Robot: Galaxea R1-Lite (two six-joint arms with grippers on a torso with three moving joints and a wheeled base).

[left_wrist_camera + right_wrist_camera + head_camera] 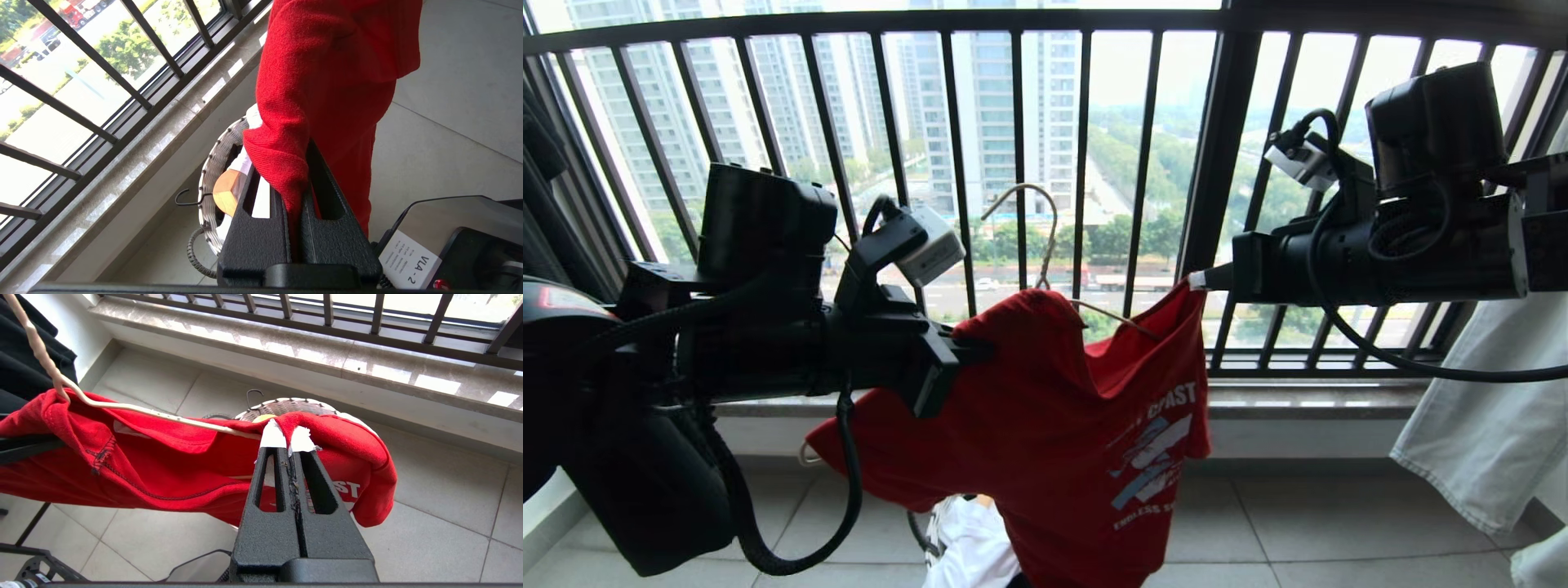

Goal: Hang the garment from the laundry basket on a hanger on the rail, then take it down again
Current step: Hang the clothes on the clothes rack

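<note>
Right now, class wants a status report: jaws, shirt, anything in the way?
Left gripper shut on red T-shirt; right gripper shut on its other edge. Wire hanger inside the shirt, rail out of view. Laundry basket directly below.

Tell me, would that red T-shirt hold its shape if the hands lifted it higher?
Probably not. The red T-shirt sags between the left hand and the right hand, so it looks floppy. It seems light: two small pinches carry it. It might slide along the thin wire hanger, which looks smooth.
</note>
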